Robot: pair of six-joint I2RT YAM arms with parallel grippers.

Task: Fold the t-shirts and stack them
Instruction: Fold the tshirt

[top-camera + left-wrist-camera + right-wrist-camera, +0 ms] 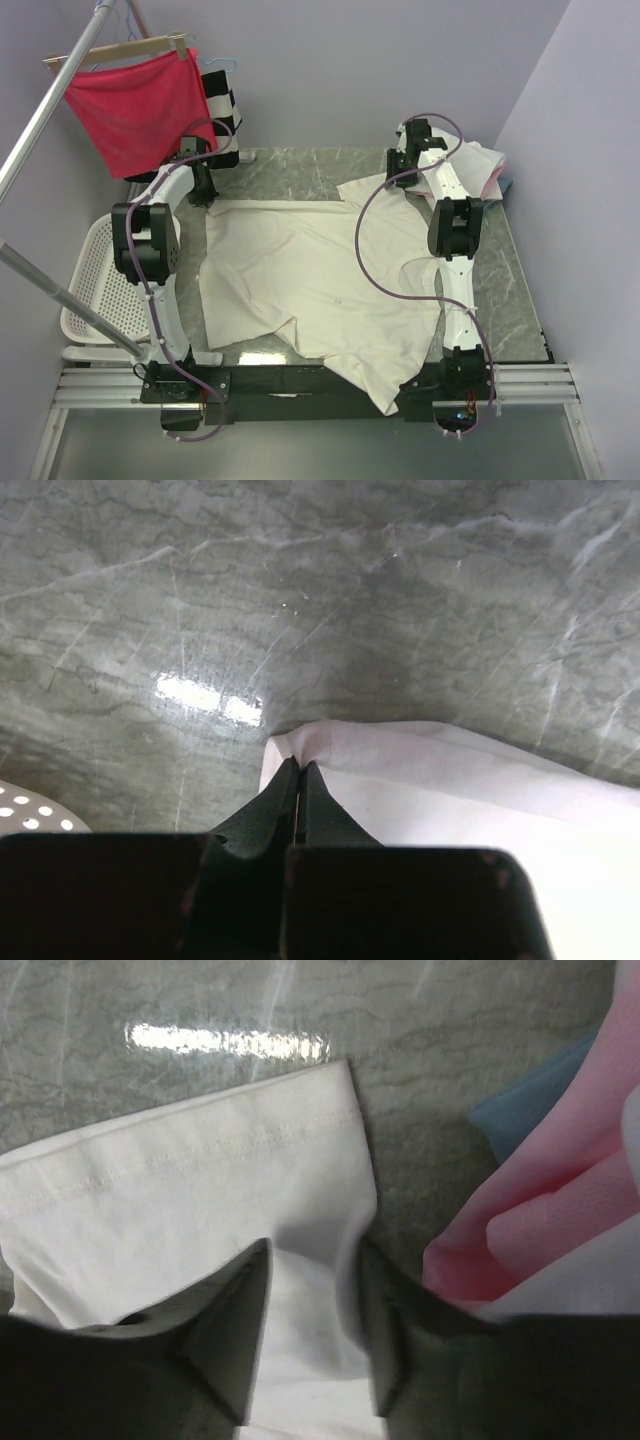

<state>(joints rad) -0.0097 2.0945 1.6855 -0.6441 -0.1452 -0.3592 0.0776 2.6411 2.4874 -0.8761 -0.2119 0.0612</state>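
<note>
A cream t-shirt lies spread flat over the marble table, its near sleeve hanging over the near edge. My left gripper is at the shirt's far left corner. In the left wrist view the gripper is shut on that cream corner. My right gripper is over the shirt's far right sleeve. In the right wrist view the gripper is open and its fingers straddle the hemmed sleeve. Folded shirts lie at the far right, a pink one and a blue one among them.
A red cloth hangs on a hanger at the far left, with a black-and-white striped garment behind it. A white perforated basket stands left of the table. A metal rack pole slants across the left side.
</note>
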